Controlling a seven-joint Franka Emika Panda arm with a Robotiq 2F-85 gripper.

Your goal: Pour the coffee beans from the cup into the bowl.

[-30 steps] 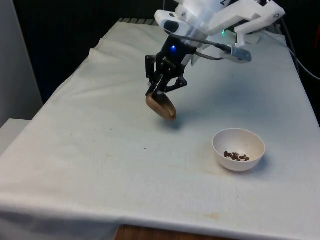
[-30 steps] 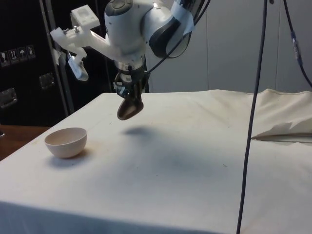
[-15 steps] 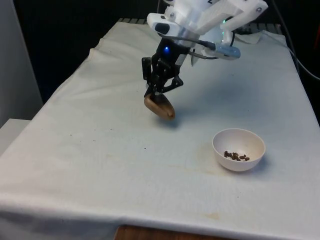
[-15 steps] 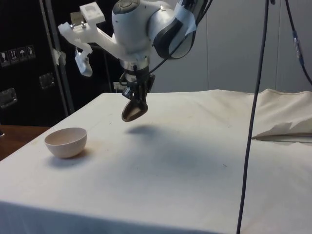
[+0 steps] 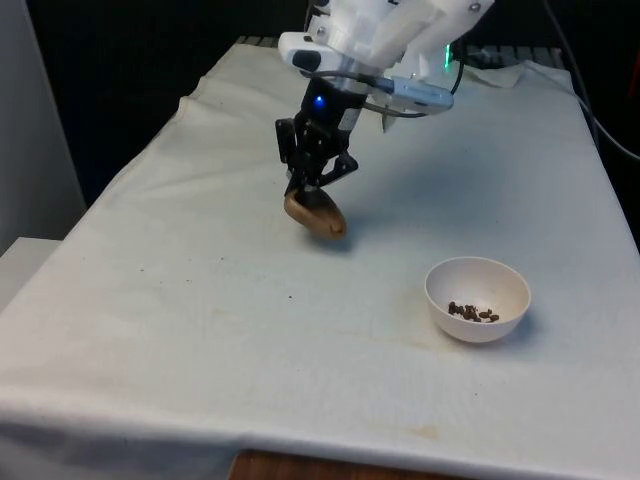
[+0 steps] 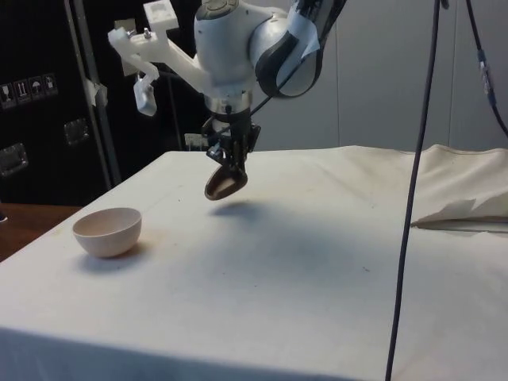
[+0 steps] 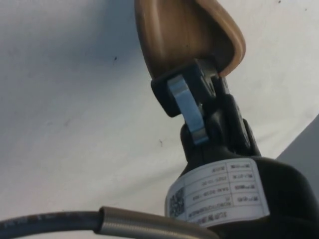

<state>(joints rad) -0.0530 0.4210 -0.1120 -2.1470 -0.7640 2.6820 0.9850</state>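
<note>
**Cup carried off, beans already in bowl**

Nearest, at about 4 o'clock on the table in the front view: white bowl point(image 5: 477, 298), upright on the cloth point(image 5: 200, 300), with a small scatter of coffee beans point(image 5: 472, 312) lying inside. Seen in the side view as well point(image 6: 107, 231), toward 9 o'clock, with nothing above it.

Farther back, near the table's middle toward 11 o'clock from the bowl: gripper point(image 5: 312, 190) pinching the rim of the brown cup point(image 5: 315, 217), fingers point(image 7: 187, 107) pressed on the wall. Cup tilted, hanging just above the cloth, well apart from the bowl. Held over its own shadow in the side view point(image 6: 225, 184).

Compared with a second before: cup moved back and toward the front view's left, lowered closer to the cloth, away from the bowl. Bean count in the bowl unchanged.

Judged from this: pour done, retreat under way; probably only setting the cup down and letting go left.
</note>
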